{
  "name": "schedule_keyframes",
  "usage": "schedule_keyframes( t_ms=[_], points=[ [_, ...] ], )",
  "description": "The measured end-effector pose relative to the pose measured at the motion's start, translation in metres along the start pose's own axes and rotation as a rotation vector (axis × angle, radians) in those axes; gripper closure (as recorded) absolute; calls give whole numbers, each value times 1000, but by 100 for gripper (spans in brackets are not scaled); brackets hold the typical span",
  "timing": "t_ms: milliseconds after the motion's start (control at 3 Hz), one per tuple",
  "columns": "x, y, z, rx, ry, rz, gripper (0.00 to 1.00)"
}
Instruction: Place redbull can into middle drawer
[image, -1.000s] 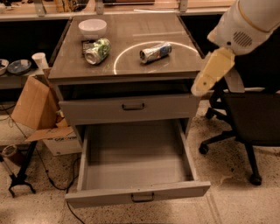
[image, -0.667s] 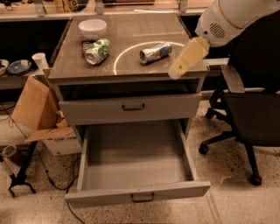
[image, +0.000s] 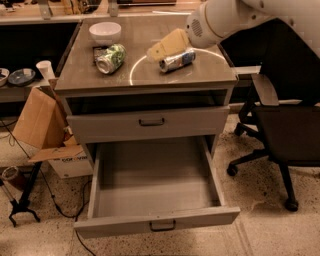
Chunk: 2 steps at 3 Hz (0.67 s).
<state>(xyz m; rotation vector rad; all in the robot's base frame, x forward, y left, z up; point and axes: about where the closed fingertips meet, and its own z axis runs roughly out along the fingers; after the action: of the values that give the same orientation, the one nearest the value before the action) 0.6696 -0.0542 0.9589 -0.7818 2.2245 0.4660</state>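
The redbull can (image: 178, 60), slim and silver with blue patches, lies on its side on the cabinet top, right of centre. My gripper (image: 161, 47) reaches in from the upper right and hovers just above and left of the can. The middle drawer (image: 155, 220) is pulled wide open below, its plain grey inside showing nothing in it. The upper drawer front (image: 150, 122) is shut.
A green-and-white can (image: 111, 58) lies on its side at the top's left, with a white bowl (image: 105, 32) behind it. A cardboard box (image: 42, 125) stands left of the cabinet. A black office chair (image: 282, 130) stands to the right.
My gripper has swung left from beside the cabinet's right edge to over the cabinet top, ending next to the redbull can. The can and drawer have not moved.
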Motion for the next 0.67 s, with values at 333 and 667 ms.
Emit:
schedule_keyframes(
  t_ms=[333,667],
  points=[
    [-25,3,20,44,-26,115,0],
    [-26,6,23,38,-24,190,0]
  ],
)
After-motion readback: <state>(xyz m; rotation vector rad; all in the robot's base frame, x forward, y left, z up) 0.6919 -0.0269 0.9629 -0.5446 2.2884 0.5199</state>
